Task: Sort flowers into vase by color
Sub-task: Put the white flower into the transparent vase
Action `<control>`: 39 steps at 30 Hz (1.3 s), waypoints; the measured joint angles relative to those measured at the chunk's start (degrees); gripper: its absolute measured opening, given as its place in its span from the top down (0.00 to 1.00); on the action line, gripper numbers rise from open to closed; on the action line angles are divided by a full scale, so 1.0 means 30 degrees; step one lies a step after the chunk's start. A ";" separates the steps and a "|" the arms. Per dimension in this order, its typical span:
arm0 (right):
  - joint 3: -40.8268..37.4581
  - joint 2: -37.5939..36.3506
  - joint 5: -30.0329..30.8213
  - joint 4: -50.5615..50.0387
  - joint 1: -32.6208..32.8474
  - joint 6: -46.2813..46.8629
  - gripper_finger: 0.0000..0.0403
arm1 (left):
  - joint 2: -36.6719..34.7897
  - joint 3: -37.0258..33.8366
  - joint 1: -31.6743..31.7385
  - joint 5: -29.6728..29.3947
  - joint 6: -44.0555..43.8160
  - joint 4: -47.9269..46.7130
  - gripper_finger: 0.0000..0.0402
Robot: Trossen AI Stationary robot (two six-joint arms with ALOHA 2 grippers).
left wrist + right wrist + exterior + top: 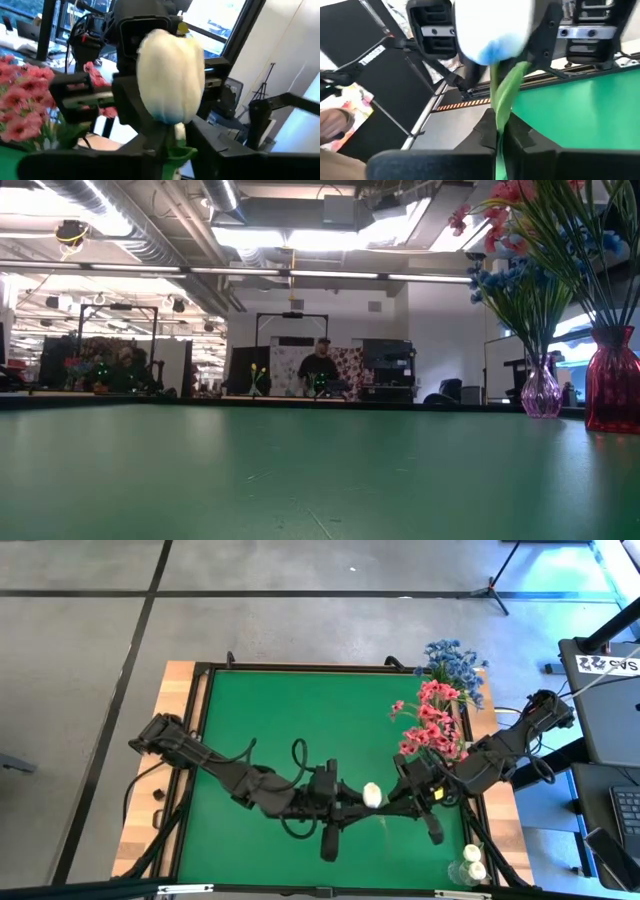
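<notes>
We read no clear writing; over our green table [300, 730], the right [395, 802] gripper pinches one white tulip [372, 794] as the left opens, vases [612, 380] behind.

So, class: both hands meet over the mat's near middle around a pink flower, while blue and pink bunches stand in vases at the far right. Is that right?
Not quite: the flower between the left hand and right hand is a white tulip, not pink, as the high view shows. The blue bunch and pink bunch do stand far right.
</notes>
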 joint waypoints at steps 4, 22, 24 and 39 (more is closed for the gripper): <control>-0.0007 -0.0487 -0.0607 -0.0010 0.0003 -0.0708 0.98 | -0.0211 0.0000 -0.1169 0.0740 -0.1122 0.0056 0.75; -0.0007 -0.2775 -0.0909 0.2542 0.5226 -0.7168 1.00 | -0.0243 0.0000 -0.5201 -0.0484 -0.1812 0.0658 0.68; 0.0000 -0.2621 -0.0624 0.3213 0.6542 -0.7717 1.00 | -0.0243 0.0007 -0.5175 -0.0151 -0.1642 0.0767 0.68; -0.0060 -0.2545 -0.0002 0.6364 1.1677 -0.7621 1.00 | -0.0229 0.0007 -0.3248 0.3203 0.0373 0.0419 0.68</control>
